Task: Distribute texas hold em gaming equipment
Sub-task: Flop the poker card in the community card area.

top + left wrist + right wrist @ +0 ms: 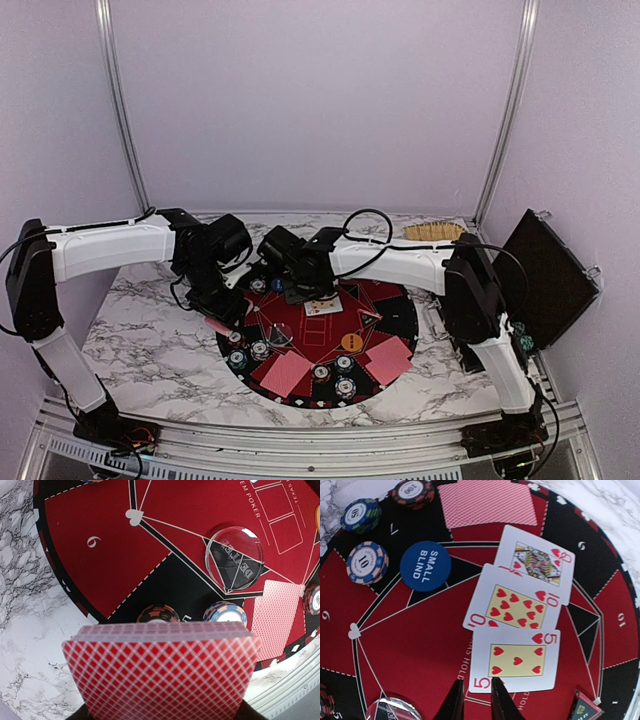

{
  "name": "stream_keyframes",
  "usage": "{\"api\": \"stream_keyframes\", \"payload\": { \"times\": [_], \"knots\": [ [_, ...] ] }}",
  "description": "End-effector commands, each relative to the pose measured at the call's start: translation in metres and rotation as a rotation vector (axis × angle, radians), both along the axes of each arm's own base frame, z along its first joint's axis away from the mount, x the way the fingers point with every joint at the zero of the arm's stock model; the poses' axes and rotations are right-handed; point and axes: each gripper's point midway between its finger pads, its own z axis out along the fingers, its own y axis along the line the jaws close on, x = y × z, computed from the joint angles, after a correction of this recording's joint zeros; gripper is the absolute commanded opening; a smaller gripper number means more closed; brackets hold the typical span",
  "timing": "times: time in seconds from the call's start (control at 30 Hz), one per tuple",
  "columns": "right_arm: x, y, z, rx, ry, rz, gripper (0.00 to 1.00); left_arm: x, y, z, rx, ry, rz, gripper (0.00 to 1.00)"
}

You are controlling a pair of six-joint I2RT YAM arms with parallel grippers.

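Note:
My left gripper (160, 702) is shut on a thick deck of red-backed playing cards (160, 670), held on edge above the mat's left rim; the deck fills the lower half of the left wrist view and hides the fingers. The right gripper (475, 690) hovers over the mat's middle, its fingers (456, 695) a narrow gap apart and holding nothing. Just ahead of its tips lies a face-up five of hearts (517, 657), overlapping a ten of hearts (515, 605) and a queen (537, 560). A blue small-blind button (426, 566) and poker chips (367, 562) lie nearby.
The round black-and-red mat (400, 310) carries face-down card pairs (285, 373) (388, 360), an orange button (351, 341), a clear dealer button (234, 557) and chip stacks (345, 388). A black case (548, 278) leans at the right wall. Marble tabletop (150, 340) surrounds the mat.

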Motion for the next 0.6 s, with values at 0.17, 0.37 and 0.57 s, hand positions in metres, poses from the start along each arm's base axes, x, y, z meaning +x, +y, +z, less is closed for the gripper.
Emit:
{"api": "stream_keyframes", "payload": {
  "times": [0.17,0.37,0.57],
  "knots": [
    [0.003,0.025,0.041,0.426,0.085,0.108,0.29,0.001,0.001,0.010,-0.027,-0.024,0.008,0.33],
    [-0.006,0.005,0.039,0.647,0.191,0.171,0.36,0.002,0.000,0.009,-0.028,-0.022,0.004,0.33],
    [0.003,-0.029,0.024,0.692,0.215,0.149,0.35,0.002,-0.002,0.009,-0.030,-0.017,0.005,0.33]
  ]
}}
